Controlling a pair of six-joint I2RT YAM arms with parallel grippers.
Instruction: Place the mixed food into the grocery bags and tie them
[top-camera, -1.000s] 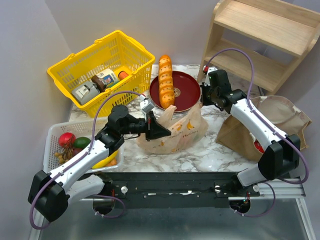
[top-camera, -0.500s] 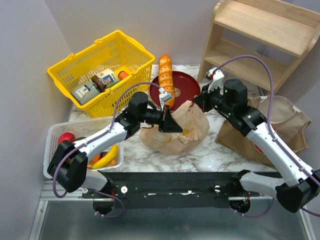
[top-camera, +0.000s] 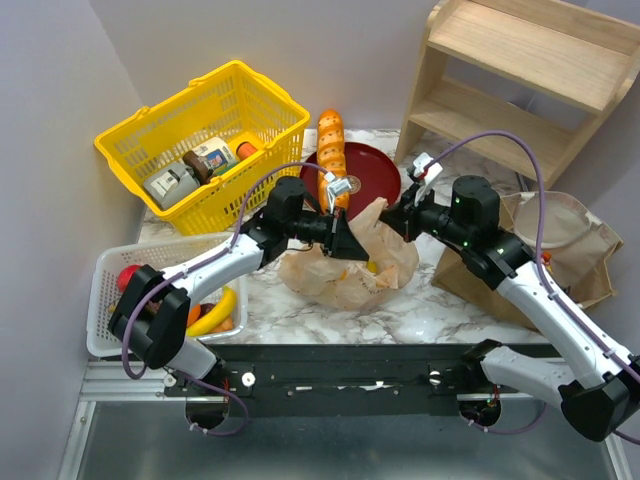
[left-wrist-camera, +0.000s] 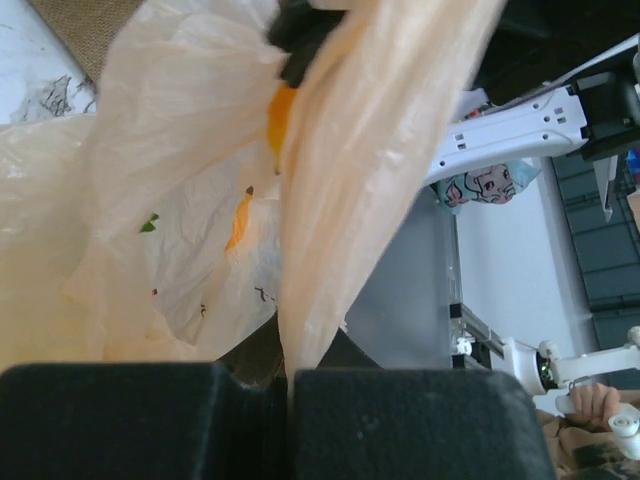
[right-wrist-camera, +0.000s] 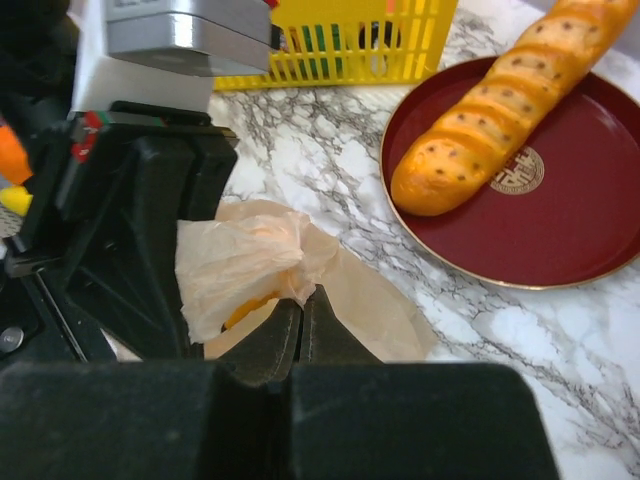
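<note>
The plastic bag (top-camera: 345, 278), something yellow-orange inside, hangs just below both jaws. The left gripper (left-wrist-camera: 290, 372) clenches one flap of its mouth and the right gripper (right-wrist-camera: 302, 305) pinches the other. Tying seems underway, with no knot visible. A banana (top-camera: 214, 316) lies unpacked in the tray (top-camera: 102, 300), well left of the jaws.

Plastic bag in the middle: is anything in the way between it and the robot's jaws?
Nothing visible is. Both sets of jaws are shut right on the plastic bag, the left jaws pinching one bunched strip of its film and the right jaws another.
</note>
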